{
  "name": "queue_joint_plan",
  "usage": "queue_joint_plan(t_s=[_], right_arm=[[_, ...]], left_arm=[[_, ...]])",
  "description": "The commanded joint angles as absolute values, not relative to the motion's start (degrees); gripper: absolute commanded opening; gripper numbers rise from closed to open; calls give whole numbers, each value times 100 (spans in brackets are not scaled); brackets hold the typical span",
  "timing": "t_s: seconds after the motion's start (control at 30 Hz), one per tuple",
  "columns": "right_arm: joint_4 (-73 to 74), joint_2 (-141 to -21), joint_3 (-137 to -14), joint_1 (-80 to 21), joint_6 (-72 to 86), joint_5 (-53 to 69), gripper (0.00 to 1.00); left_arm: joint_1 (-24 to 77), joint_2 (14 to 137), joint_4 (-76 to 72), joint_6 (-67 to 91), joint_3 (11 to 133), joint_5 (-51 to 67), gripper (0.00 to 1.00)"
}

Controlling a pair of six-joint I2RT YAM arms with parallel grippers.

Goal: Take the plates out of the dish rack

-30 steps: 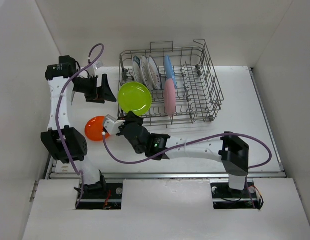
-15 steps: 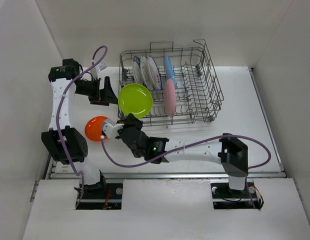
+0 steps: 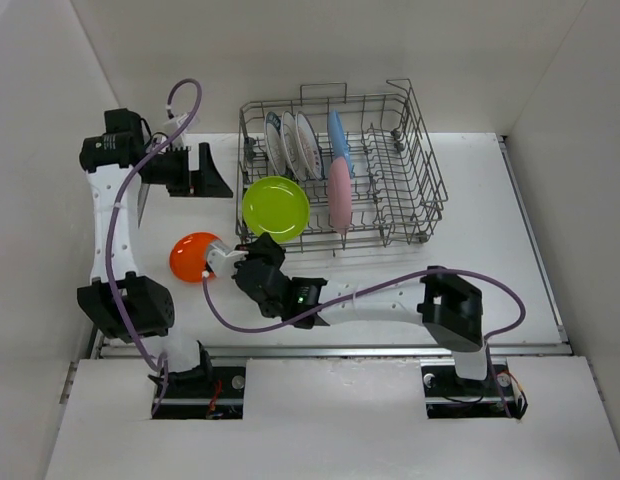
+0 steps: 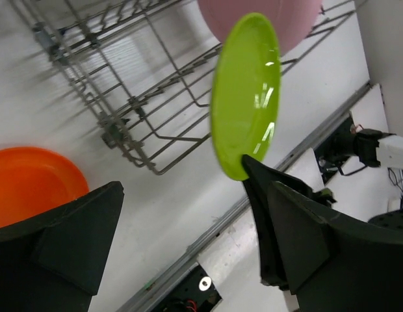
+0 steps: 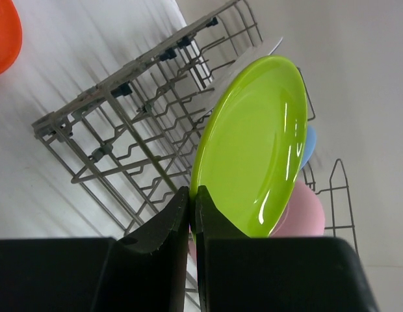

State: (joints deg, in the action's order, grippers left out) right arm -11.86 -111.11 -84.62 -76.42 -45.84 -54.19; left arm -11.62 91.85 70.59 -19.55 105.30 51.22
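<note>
Near rim of round lime-green plate (image 3: pixel 276 207) hidden between the right fingers (image 5: pixel 162 224), clamped on it, roughly flat over the grey wire dish rack's (image 3: pixel 422 175) near-left side; left fingers (image 4: pixel 292 240) spread wide, empty.

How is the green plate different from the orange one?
The green plate is pinched at its rim by the right end effector and is held roughly flat in the air. The orange plate lies flat on the table, not held. Both are small, round and plain.
</note>
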Motion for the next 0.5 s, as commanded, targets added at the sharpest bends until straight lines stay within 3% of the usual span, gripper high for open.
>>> queue_joint_plan(t_s=[0.0, 0.1, 0.3, 0.47], right_arm=[[-1301, -11153, -8798, -7620, -4351, -5678, 0], [-1301, -11153, -8851, -7620, -4351, -5607, 0], [-1248, -11206, -8964, -7673, -4351, -5432, 0], [-1248, -11259, -8965, -7725, -4351, -5361, 0]], left_arm=[[-844, 9184, 7338, -2249, 10749, 5659, 92], [-633, 9325, 7400, -2250, 10749, 5889, 93], [-264, 9659, 7137, -1855, 10749, 5248, 93], [-211, 9853, 6864, -1495, 10696, 5167, 87]])
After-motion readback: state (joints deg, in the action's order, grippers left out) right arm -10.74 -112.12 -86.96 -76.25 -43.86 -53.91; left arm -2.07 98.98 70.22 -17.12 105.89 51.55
